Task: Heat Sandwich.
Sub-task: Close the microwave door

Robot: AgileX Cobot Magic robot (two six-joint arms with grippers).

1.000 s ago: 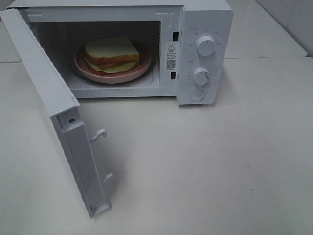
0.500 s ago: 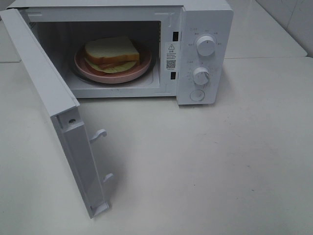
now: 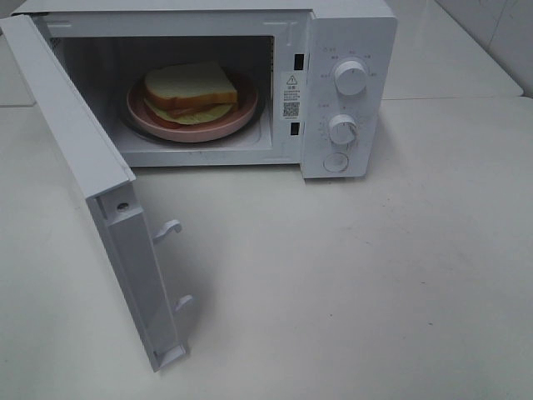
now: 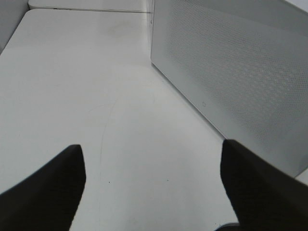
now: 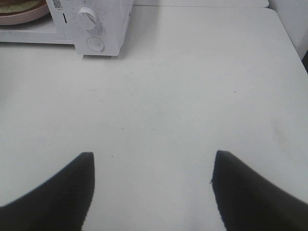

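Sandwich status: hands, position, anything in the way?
Left hand open, empty. Right hand open, empty. Sandwich on plate in microwave. Door wide open, nothing blocking it.

Black tapered fingers (image 4: pixel 43 192), seemingly matte.

I see a white microwave (image 3: pixel 350 33) on a white table (image 3: pixel 358 275). Its door (image 3: pixel 75 158) hangs wide open on the left. A round pink plate (image 3: pixel 200 133) sits inside. On the right front I see a top knob (image 3: pixel 351 77), a lower knob (image 3: pixel 343 129), and a round button (image 3: pixel 336 162) just under them.
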